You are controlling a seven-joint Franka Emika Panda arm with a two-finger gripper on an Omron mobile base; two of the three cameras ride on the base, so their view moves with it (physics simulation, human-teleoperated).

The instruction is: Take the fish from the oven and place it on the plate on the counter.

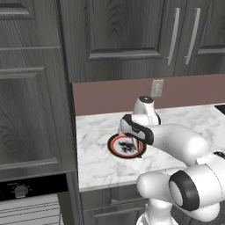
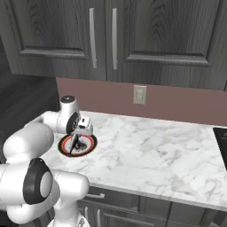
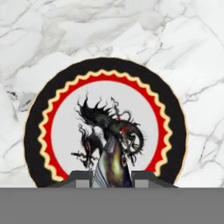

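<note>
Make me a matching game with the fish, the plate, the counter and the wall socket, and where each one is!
Things:
1. fish
2. plate
3. counter
4. wall socket

Places:
A. on the brownish wall strip above the marble
B. pinched between the fingers, above the plate
C. lying on the marble, under the hand
D. below the dark cupboards

Pairs: 1-B, 2-C, 3-D, 4-A

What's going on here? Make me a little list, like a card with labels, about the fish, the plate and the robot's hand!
fish: pinched between the finger tips, hanging over the plate
plate: round, dark edge, red ring, white centre with a dark dragon drawing; lies on the counter
counter: white marble with grey veins
gripper: shut on the fish, pointing down at the plate
oven: knob strip at lower left
step left: let the fish go onto the plate
</note>
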